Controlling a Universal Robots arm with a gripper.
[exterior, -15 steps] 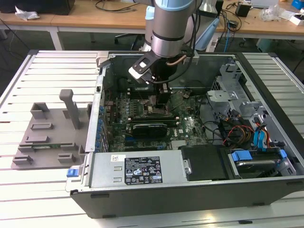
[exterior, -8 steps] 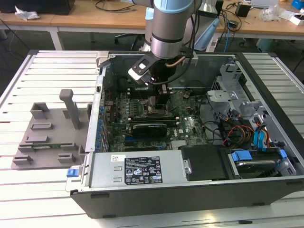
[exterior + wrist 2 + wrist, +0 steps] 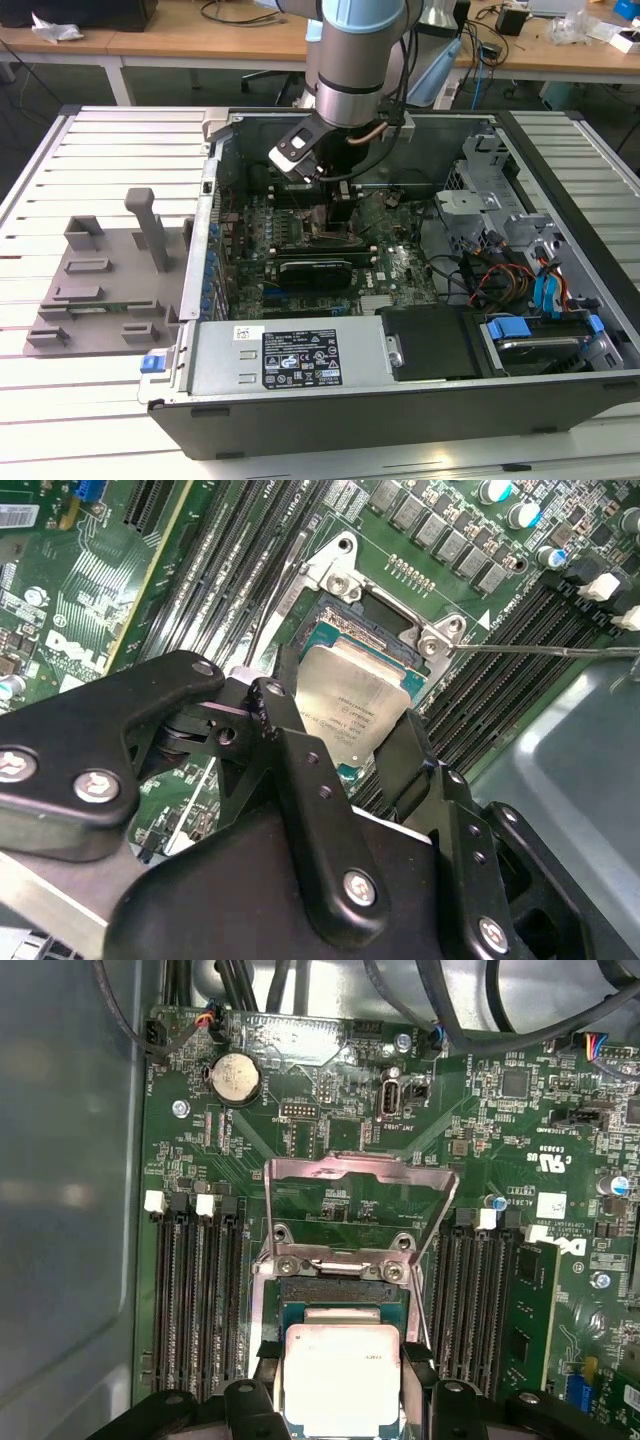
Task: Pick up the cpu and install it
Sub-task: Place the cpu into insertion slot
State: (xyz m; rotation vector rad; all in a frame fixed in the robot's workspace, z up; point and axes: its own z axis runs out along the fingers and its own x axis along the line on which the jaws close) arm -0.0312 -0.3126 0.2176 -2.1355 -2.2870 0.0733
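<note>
The gripper (image 3: 350, 742) was closed on the cpu (image 3: 355, 705). In the second wrist view its two black fingers (image 3: 300, 750) pressed against opposite edges of the chip, with no gap showing on either side. The jaws were only as far apart as the chip is wide.

The cpu sat between the fingertips just above the socket (image 3: 345, 635), tilted a little rather than lying flat in it. The socket's dark, teal-rimmed bed stayed visible past the chip's far edge. In the first wrist view the cpu (image 3: 343, 1375) overlapped the near part of the socket (image 3: 340, 1298), and the metal load plate (image 3: 360, 1165) stood swung up and open behind it. A thin lever rod (image 3: 540, 650) stuck out sideways from one corner of the socket frame.

The chip's top was a flat, silver-grey metal square with rounded corners, faint printing and a thin pale rim.

The socket lay near the middle of the green motherboard (image 3: 340, 1110), between banks of dark memory slots (image 3: 195, 1290). In the exterior view the arm reached down into the open computer case (image 3: 400, 420), with the gripper (image 3: 335, 215) low over the board. The case rested on a slatted table (image 3: 100, 400).
</note>
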